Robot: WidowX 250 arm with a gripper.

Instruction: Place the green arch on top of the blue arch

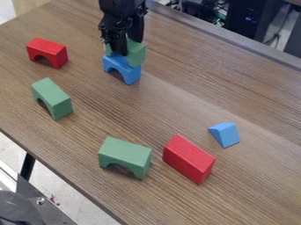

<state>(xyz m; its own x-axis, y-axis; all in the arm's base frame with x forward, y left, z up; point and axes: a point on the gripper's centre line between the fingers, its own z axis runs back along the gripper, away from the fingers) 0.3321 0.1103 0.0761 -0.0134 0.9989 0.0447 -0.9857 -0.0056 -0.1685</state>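
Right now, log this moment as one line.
Black gripper: at green arch block | green arch: appears seated on blue arch block | release: cannot tell

Robot body: black arm [117, 8] with black gripper [128, 45], cut off by top edge.
All black, mostly matte look, a few dull greyish glints. Upper part chunky and blocky, uneven outline, narrows going down. Small knobbly bits stick out on the image-left side, maybe screw heads or joint hardware, too small to tell. Fingers [119, 45] are long, straight, narrow dark bars, plain faces. Finer joints blend together in the black, hard to separate.
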